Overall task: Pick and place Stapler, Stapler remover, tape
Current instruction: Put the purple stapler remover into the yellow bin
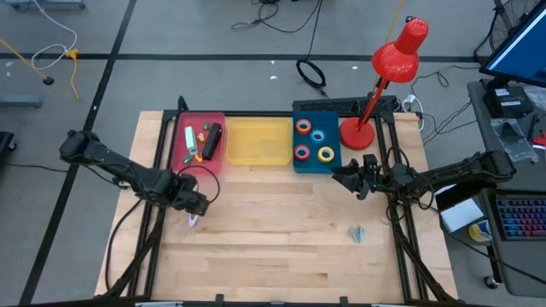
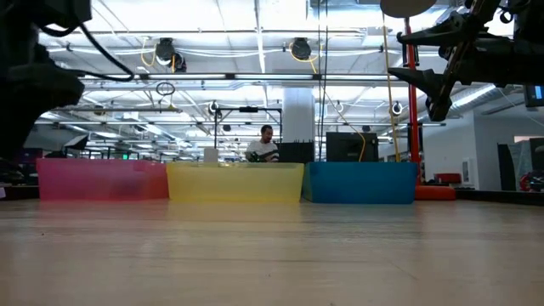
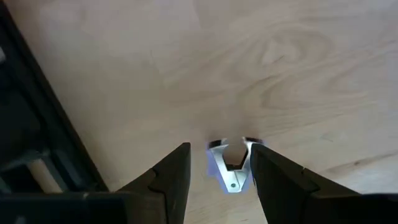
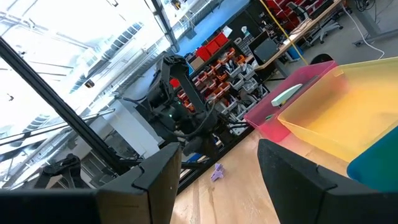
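We note a small silver staple remover (image 3: 232,167) lying on the wooden surface (image 1: 281,230) just in front of the red bin (image 1: 176,153). The left gripper (image 3: 219,177) is above it, jaws partly open, not yet gripping. The right gripper (image 1: 348,176), near the blue bin (image 1: 314,141), hangs open and empty.
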### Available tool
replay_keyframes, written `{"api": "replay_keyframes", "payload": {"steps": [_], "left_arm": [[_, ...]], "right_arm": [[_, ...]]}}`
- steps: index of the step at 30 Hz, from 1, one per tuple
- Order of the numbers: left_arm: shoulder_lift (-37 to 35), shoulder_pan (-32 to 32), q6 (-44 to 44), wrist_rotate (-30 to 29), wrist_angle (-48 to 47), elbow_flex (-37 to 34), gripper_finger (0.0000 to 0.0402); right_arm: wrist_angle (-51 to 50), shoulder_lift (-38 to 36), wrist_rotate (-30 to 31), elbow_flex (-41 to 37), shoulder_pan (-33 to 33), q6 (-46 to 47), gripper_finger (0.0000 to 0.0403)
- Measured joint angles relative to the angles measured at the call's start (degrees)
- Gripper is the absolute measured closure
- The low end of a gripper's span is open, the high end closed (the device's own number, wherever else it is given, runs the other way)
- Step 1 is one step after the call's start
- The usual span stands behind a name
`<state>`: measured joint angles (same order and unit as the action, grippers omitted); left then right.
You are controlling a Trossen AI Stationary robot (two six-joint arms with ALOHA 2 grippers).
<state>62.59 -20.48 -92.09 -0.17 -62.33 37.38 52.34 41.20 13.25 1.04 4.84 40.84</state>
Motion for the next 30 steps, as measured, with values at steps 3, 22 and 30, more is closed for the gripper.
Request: {"api": "replay_keyframes", "payload": {"steps": [3,22,30], "left_arm": [[-1.20,-1.19,-2.48,0.12,2.77,-2.20,0.0240],[-7.49,-4.14,-2.03,-2.87,5.56,-2.81,0.0241],[-7.52,-4.14,-0.58,-2.86,5.45,-2.83,0.0241]], "right_arm": [[-0.41,-0.01,-0.01,0.00,0.00,-1.53,0.0197],[-6.82,-0.11,-9.13,0.00,-0.50,-7.19,0.0197],[-13.27,-3.93,-19.02,2.70,-5.48,-4.52,0.0197]]}}
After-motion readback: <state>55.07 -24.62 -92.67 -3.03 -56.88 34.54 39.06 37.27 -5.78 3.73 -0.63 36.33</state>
